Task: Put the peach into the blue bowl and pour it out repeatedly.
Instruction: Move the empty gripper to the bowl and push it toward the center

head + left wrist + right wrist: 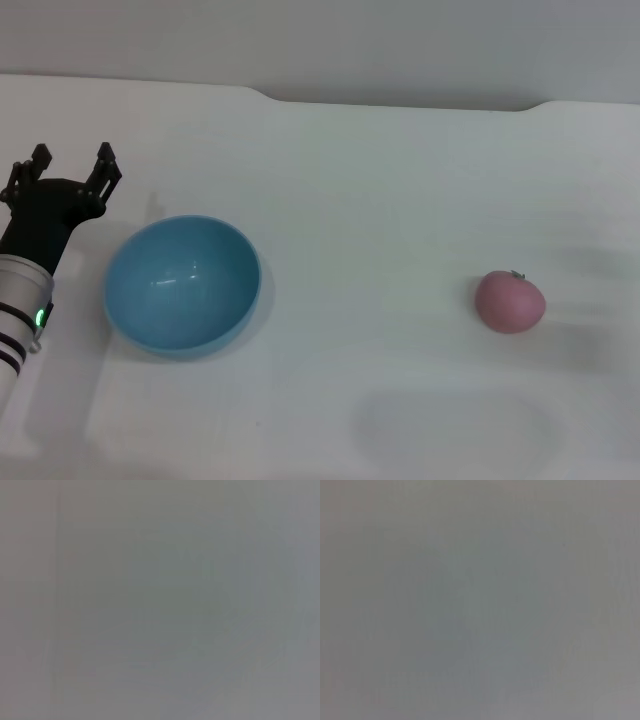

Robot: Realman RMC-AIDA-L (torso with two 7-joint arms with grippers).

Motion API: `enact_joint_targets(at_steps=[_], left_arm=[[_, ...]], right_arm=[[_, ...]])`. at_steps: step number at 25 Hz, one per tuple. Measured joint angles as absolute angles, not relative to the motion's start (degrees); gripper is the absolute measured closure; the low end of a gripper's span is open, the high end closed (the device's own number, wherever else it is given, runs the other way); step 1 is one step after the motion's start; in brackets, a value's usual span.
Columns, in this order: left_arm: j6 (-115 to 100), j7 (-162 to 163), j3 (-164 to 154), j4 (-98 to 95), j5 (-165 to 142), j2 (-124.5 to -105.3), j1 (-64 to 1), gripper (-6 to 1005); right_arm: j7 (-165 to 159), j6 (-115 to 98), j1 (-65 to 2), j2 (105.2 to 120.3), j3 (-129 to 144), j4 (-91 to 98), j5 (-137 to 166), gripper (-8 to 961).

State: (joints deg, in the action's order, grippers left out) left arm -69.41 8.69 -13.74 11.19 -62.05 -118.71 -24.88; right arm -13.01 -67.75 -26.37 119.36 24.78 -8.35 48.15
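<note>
The light-blue bowl (183, 283) stands upright and empty on the white table at the left. The pink peach (510, 300) lies on the table far to the right of the bowl, with its small green stem nub up. My left gripper (70, 172) is open and empty, just left of and behind the bowl, apart from it. My right gripper is out of view. Both wrist views show only plain grey, with no object in them.
The white table (380, 200) runs back to a far edge with a step in it near the top of the head view. Nothing else lies on it.
</note>
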Motion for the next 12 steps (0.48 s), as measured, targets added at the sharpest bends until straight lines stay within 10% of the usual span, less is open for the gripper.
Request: enact_joint_targets(at_steps=[12], left_arm=[[-63.0,9.0,-12.7,10.1,-62.0,-118.57,-26.9,213]], right_arm=[[-13.0,-66.5,-27.1,119.31,24.8,-8.1,48.1,375]])
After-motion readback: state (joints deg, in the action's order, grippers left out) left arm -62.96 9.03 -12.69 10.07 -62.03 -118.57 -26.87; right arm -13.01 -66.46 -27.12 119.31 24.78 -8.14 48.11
